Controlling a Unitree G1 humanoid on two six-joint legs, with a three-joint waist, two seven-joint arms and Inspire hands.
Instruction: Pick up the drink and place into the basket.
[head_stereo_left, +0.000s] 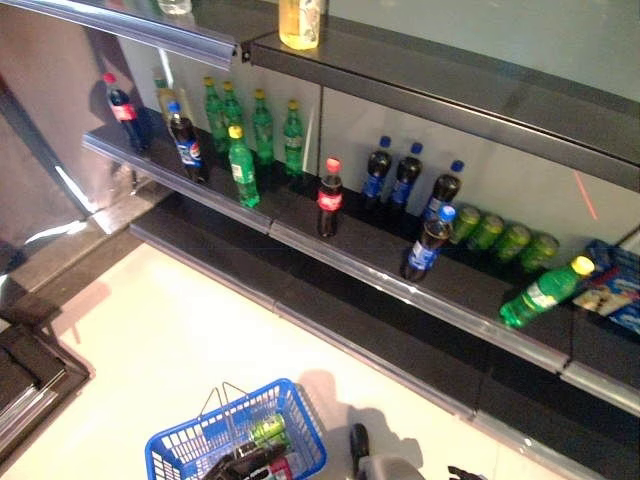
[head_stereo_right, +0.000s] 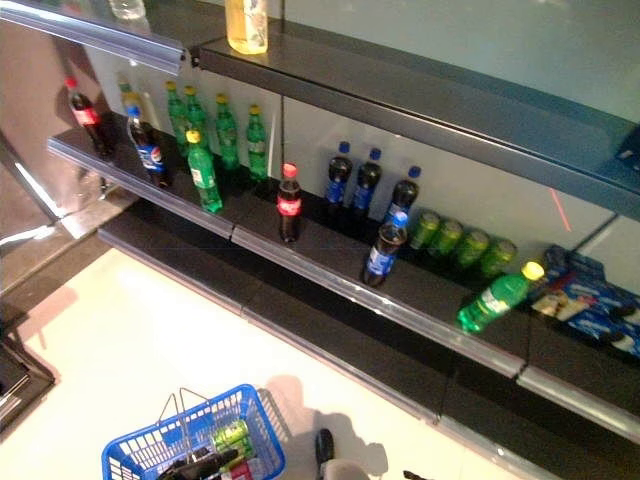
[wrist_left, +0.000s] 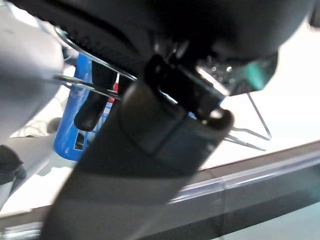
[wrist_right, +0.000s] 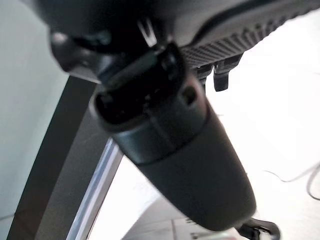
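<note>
Blue basket (head_stereo_left: 300, 440) stood on the floor, a green can (head_stereo_left: 268, 430) inside; left hand (wrist_left: 95, 100) curled round its wire handle. Bottles lined the shelf (head_stereo_left: 400, 290); one green bottle (head_stereo_left: 545, 292) lay tilted near its right end. Some labels recognisable. Right hand (wrist_right: 175, 135): fingers' state untellable.

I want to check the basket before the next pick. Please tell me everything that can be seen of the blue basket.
The blue basket looks like plastic, with lattice walls and thin metal wire handles. It stands upright on the pale floor, in front of the dark shelves. Its top is open. Inside lie a green can and other items too dark to identify. The left hand curls round a wire handle. Part of the basket is cut off by the view's edge.
</note>
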